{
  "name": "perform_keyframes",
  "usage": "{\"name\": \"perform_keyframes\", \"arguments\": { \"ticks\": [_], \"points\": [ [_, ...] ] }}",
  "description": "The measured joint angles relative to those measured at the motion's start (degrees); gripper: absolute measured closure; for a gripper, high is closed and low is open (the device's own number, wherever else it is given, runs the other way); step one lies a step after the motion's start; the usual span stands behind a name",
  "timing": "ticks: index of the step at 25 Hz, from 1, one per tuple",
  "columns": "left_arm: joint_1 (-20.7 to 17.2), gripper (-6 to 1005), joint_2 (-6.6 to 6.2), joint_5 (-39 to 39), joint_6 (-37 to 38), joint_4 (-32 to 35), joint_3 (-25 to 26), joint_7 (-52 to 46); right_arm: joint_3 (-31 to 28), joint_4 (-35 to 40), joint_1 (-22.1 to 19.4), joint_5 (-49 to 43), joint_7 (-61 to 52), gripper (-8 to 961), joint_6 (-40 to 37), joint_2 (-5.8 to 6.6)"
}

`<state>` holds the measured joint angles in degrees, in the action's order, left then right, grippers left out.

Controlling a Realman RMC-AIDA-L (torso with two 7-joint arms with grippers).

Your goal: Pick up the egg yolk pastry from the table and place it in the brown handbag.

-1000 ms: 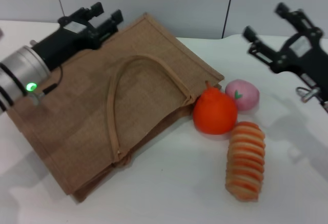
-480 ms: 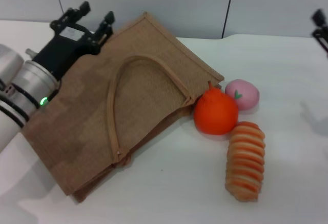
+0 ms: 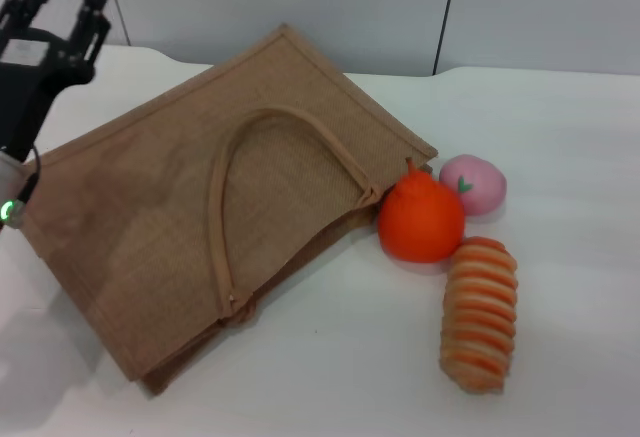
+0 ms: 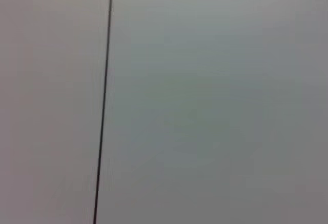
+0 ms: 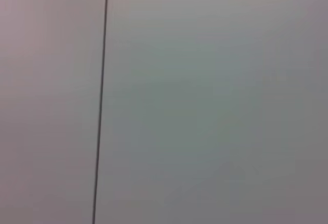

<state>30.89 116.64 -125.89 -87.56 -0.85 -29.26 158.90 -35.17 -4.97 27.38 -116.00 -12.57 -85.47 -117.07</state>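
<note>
The brown handbag (image 3: pixel 200 207) lies flat on the white table in the head view, its looped handles (image 3: pixel 262 122) resting on top. The egg yolk pastry is not in view in any frame. My left gripper (image 3: pixel 62 2) is at the far left edge, above the bag's back left corner, fingers apart and empty. My right gripper is out of the head view. Both wrist views show only a grey wall panel with a dark seam (image 4: pixel 104 101), (image 5: pixel 101 101).
An orange fruit (image 3: pixel 420 217) sits against the bag's right corner, a pink peach (image 3: pixel 474 184) behind it, and a striped bread roll (image 3: pixel 479 312) in front. The white table (image 3: pixel 560 137) stretches to the right. A grey wall stands behind.
My left arm has drawn back to the left, off the bag, to the frame's edge. My right arm has moved out of view to the right. The bag and food have not moved.
</note>
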Motion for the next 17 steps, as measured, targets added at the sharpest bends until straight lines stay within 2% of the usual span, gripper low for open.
{"name": "perform_keyframes", "arguments": {
  "ticks": [17],
  "points": [
    [-0.58,377,-0.20,-0.45,-2.01,-0.03,0.09,-1.12,0.35,-0.04,-0.08,0.14,-0.26,71,-0.06,0.09]
  ]
}}
